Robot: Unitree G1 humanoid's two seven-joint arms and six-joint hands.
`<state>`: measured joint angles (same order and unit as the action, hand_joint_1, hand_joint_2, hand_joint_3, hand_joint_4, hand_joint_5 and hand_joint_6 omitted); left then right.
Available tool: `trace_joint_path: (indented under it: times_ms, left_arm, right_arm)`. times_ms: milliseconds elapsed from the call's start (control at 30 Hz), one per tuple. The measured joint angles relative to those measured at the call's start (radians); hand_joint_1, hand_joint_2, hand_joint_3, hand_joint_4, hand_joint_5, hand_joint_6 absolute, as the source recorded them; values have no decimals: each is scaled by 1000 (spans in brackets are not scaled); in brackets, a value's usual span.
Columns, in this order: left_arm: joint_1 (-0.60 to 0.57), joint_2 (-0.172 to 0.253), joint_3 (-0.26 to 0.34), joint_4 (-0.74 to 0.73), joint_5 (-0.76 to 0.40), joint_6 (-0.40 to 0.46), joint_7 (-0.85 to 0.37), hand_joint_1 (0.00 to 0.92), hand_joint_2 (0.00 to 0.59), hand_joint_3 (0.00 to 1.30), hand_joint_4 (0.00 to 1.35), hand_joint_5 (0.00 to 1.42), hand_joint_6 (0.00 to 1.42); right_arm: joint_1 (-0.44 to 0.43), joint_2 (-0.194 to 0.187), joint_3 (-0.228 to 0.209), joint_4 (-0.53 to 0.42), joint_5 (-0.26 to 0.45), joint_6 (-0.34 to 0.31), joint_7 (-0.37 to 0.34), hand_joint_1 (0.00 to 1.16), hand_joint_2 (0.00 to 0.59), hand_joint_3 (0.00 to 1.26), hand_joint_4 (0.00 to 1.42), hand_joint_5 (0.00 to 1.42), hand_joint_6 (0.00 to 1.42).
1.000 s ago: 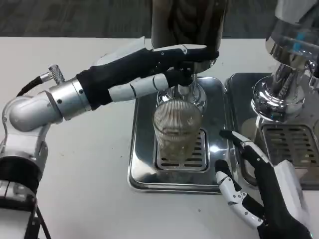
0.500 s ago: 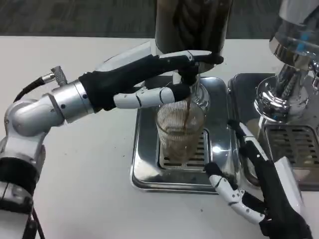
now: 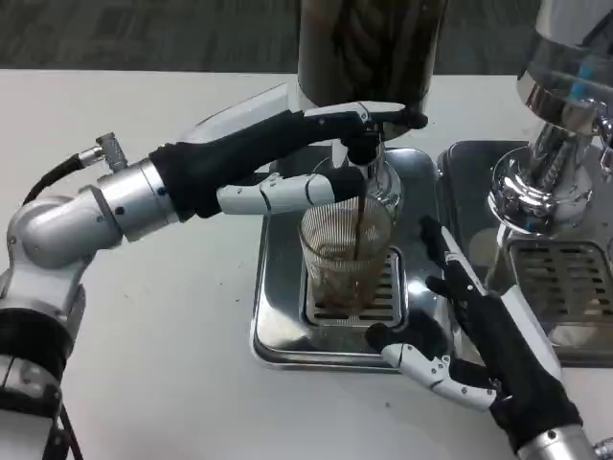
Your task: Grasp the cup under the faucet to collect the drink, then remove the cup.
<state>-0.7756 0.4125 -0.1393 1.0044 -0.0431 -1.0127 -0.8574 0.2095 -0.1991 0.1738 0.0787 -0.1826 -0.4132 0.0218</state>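
A ribbed clear cup (image 3: 347, 251) stands upright on the grate of a steel drip tray (image 3: 278, 316), under the faucet (image 3: 363, 153) of a dark drink dispenser (image 3: 369, 43). A brown stream runs from the faucet into the cup, which holds some brown liquid. My left hand (image 3: 287, 153) reaches across from the left, its fingers lying over the faucet lever and pressing it. My right hand (image 3: 469, 335) is open to the right of the cup, fingers spread, a little apart from the glass.
A second dispenser with a chrome tap (image 3: 541, 182) and its own drip tray (image 3: 565, 287) stands at the right, close to my right forearm. White table (image 3: 163, 364) lies to the left and front of the tray.
The drink began to flow and the cup has been filling. My right hand moved left, closer to the cup. The left hand stays on the lever.
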Motion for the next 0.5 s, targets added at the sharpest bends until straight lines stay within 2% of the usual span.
trace_joint_path:
  times_ms: [133, 267, 500]
  left_arm:
    - [7, 1, 0, -6, 0, -3, 0, 0, 207, 174, 53, 56, 36]
    - [12, 1, 1, -9, -3, -3, 0, 0, 207, 174, 55, 61, 37]
    - [17, 4, 2, -13, -4, -3, 0, 0, 207, 175, 62, 65, 37]
  right_arm:
    - [-21, 7, -10, 40, 28, -25, 15, 749, 202, 0, 0, 0, 108]
    - [-48, 37, -28, 108, 50, -83, 9, 752, 200, 0, 0, 0, 119]
    - [-90, 68, -39, 200, 32, -157, -20, 753, 200, 0, 0, 0, 125]
